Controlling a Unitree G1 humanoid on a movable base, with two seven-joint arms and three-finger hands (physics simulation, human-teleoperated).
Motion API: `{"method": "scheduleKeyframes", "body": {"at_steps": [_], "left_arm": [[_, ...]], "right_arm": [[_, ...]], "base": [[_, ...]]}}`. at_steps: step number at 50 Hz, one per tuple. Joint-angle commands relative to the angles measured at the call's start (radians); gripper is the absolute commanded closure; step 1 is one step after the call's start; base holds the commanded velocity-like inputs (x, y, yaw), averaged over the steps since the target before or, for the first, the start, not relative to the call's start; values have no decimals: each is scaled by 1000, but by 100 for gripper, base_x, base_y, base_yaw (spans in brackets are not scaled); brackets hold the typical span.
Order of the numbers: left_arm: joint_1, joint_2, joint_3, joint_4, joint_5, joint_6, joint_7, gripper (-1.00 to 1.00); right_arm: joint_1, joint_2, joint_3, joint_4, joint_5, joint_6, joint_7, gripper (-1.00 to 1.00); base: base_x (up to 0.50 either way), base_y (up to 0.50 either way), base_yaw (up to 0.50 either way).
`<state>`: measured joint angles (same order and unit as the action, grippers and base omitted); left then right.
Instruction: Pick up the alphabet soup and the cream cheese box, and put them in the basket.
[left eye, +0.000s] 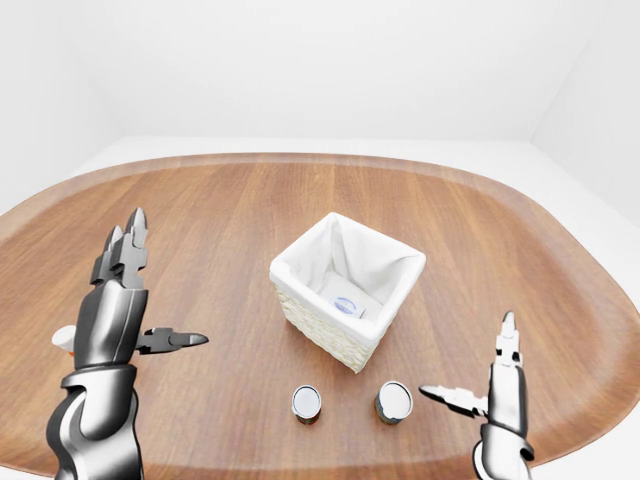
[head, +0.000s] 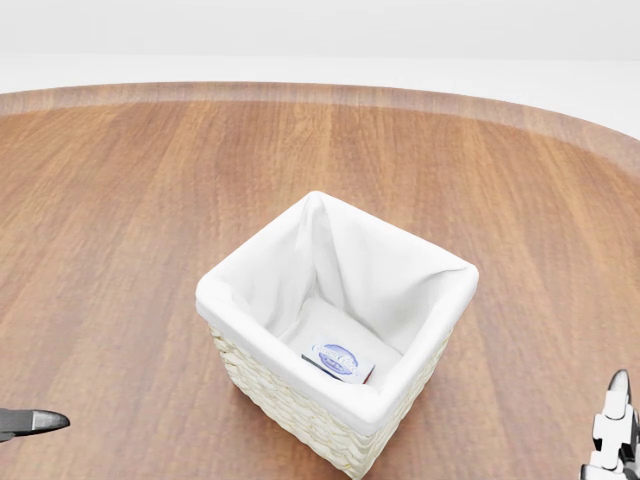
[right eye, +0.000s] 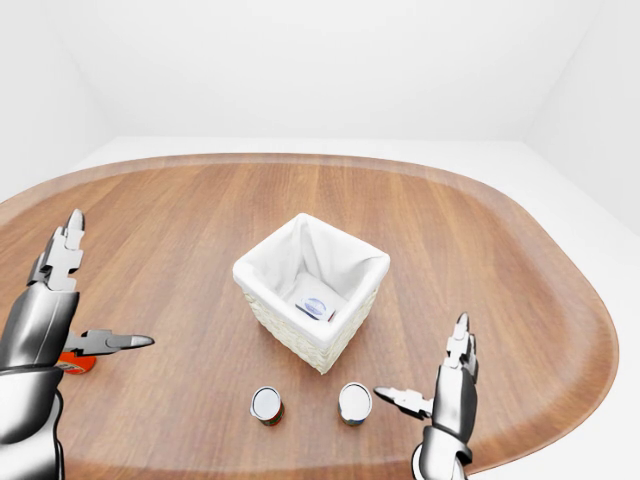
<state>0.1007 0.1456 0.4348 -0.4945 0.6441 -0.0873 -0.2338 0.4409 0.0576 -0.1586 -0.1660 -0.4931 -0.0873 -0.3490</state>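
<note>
The white-lined wicker basket (head: 280, 268) stands mid-table. The cream cheese box (head: 340, 360) lies flat on its bottom. Two small cans stand just below the basket in the left-eye view, one with a reddish side (left eye: 306, 403) and one with a dark side (left eye: 393, 401). A third, red-orange can (right eye: 75, 363) shows behind my left hand. I cannot tell which can is the alphabet soup. My left hand (left eye: 165, 285) is open and empty, raised left of the basket. My right hand (left eye: 465, 358) is open and empty, right of the dark can.
The oval wooden table (left eye: 200, 210) fills the views, with its rim close to the bottom edge below the cans. White floor and walls lie beyond it. In the head view only the fingertips (head: 40, 421) of my left hand show at the bottom corner.
</note>
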Motion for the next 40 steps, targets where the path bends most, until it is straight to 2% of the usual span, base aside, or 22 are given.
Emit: {"method": "scheduleKeyframes", "body": {"at_steps": [1,11,33,35,40], "left_arm": [[0,-1,4,-3,-20,0,0,-100],[1,-2,5,2,-21,0,4,-100],[1,-2,5,3,-21,0,5,-100],[-1,1,4,19,-17,0,16,-100],[0,1,2,17,-13,0,16,-100]], "right_arm": [[-3,-7,-14,35,-34,0,-11,-100],[16,-9,-35,40,-32,0,43,-100],[14,3,-47,40,-35,0,57,-100],[21,-1,-42,38,26,0,77,-100],[35,-8,-23,46,-36,0,118,-100]], "base": [[0,0,0],[0,0,0],[0,0,0],[0,0,0],[0,0,0]]}}
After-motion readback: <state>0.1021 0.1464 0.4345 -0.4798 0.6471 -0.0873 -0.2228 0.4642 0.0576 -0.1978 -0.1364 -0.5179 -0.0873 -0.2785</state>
